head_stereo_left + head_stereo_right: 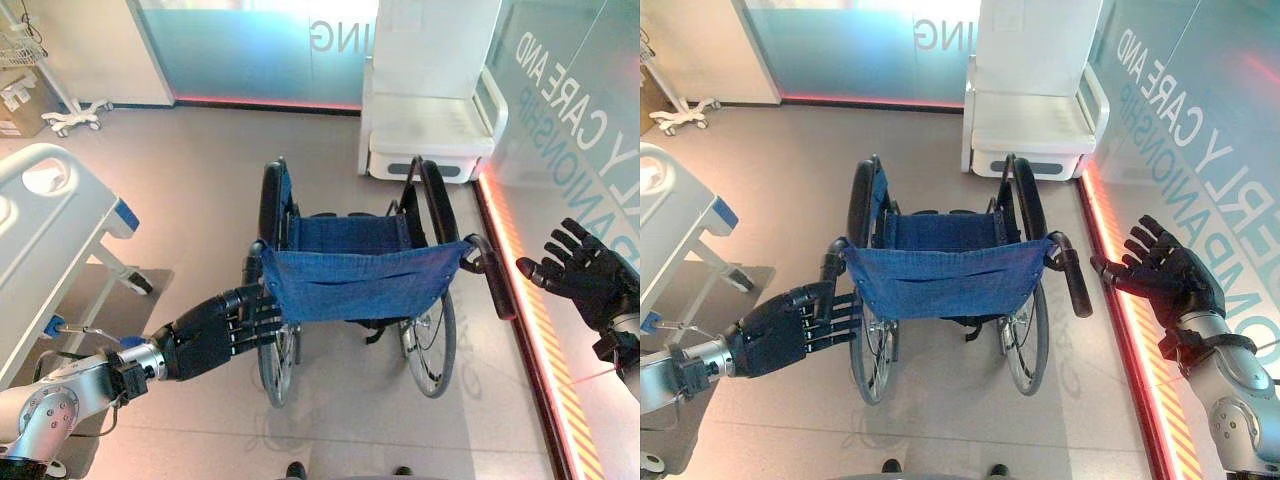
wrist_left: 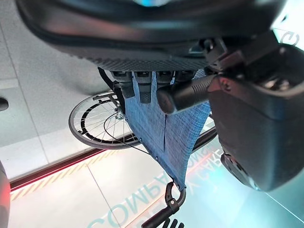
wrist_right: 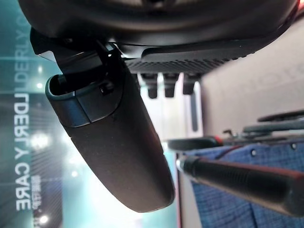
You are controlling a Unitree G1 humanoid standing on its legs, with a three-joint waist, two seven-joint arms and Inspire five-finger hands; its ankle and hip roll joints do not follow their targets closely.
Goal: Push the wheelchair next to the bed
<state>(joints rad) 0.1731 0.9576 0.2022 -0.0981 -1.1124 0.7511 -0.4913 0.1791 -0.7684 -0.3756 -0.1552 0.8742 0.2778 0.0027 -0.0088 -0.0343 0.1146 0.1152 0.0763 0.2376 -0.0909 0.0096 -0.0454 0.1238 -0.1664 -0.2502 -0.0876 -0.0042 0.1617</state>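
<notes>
Facing: a folding wheelchair with blue fabric back and black push handles (image 1: pixel 355 280) stands mid-floor, its back toward the robot and its seat pointing to 12 o'clock.
Left hand: the dark left hand (image 1: pixel 215 330) sits at the wheelchair's 9 o'clock rear corner; its fingers (image 2: pixel 142 85) are straight and touch the blue back cloth by the left black push handle (image 1: pixel 832 258), not curled round it.
Right hand: the dark right hand (image 1: pixel 1165 275) hangs spread at 3 o'clock, just beside the right black push handle (image 1: pixel 1072 275) but apart from it.
Bed: the white hospital bed with blue corner bumpers (image 1: pixel 50 235) lies at 9 to 10 o'clock of the wheelchair, well apart.
Key relation: the wheelchair's long axis runs 6 to 12 o'clock, while the bed is off to the side, so the push likely needs a leftward turn; the left hand is nearer and already in contact.
Background: a white padded chair (image 1: pixel 432 120) stands at 12 o'clock.
</notes>
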